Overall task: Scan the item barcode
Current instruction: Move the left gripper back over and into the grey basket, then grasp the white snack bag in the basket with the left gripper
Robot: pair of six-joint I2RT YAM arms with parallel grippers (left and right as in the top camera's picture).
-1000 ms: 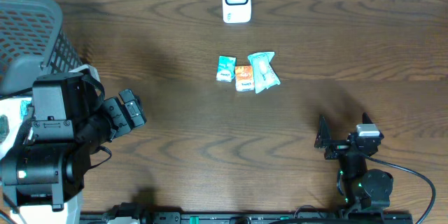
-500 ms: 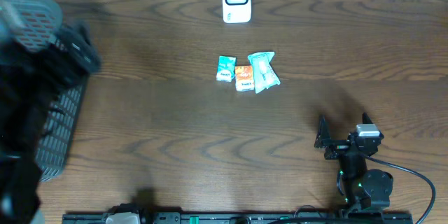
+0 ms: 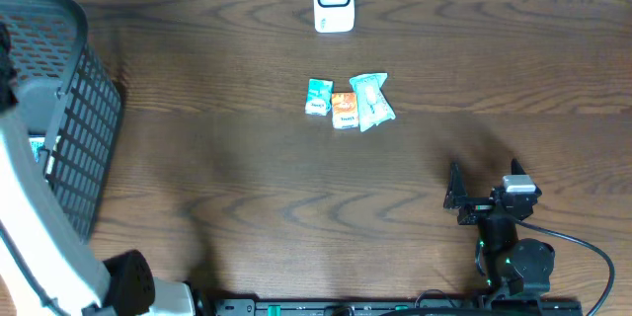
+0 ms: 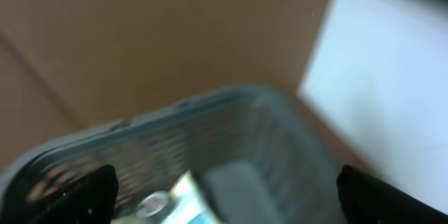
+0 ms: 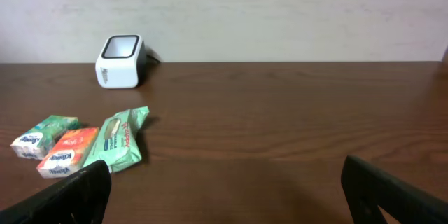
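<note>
You have three glossy packets in a close-set row just toward 12 o'clock of the centre of the dark wood-grain table (image 3: pixel 247 188): a small green packet (image 3: pixel 317 97), an orange packet (image 3: pixel 344 110) and a longer, tilted pale-green wipes pack (image 3: pixel 371 102). The white rounded scanner (image 3: pixel 334 0) stands at 12 o'clock. Your right gripper (image 5: pixel 222 197), at 5 o'clock, is released and empty. Your left gripper (image 4: pixel 225 197), jaws spread, hangs over the grey mesh basket (image 3: pixel 69 118) at 9 o'clock.

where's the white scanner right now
In the overhead view the white scanner stands at the far edge of the table, about centre, just beyond the three small packets and apart from them.
</note>
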